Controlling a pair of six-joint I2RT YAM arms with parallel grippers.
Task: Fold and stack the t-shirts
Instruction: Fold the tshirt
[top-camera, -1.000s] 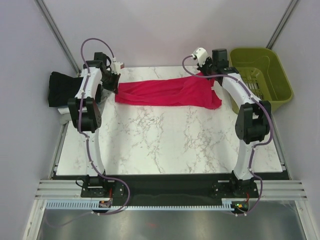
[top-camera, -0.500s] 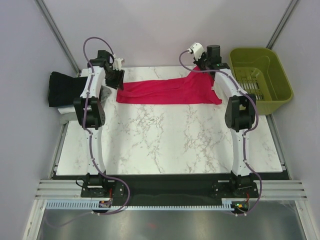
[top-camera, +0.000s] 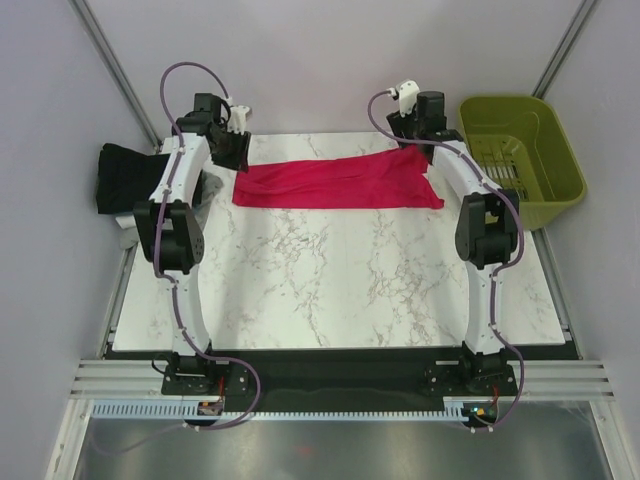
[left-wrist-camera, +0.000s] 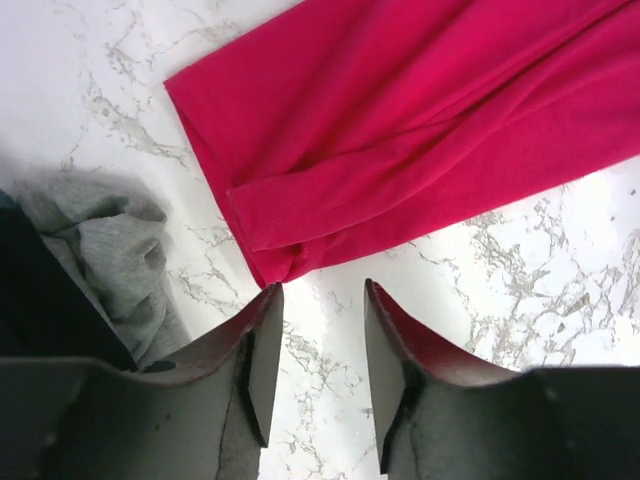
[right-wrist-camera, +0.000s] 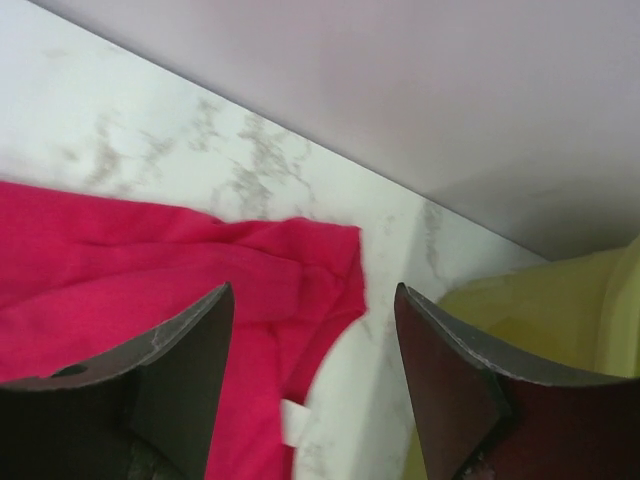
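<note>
The crimson t-shirt (top-camera: 335, 183) now lies flat at its right end. The right gripper (right-wrist-camera: 312, 300) has apparently let go.

Bare marble table (top-camera: 330, 290) runs open across the near and middle stretch. Along the far edge the crimson shirt (top-camera: 335, 183) lies flat; the black folded stack (top-camera: 125, 178) crowds the far left, the green basket (top-camera: 545, 150) the far right.
</note>
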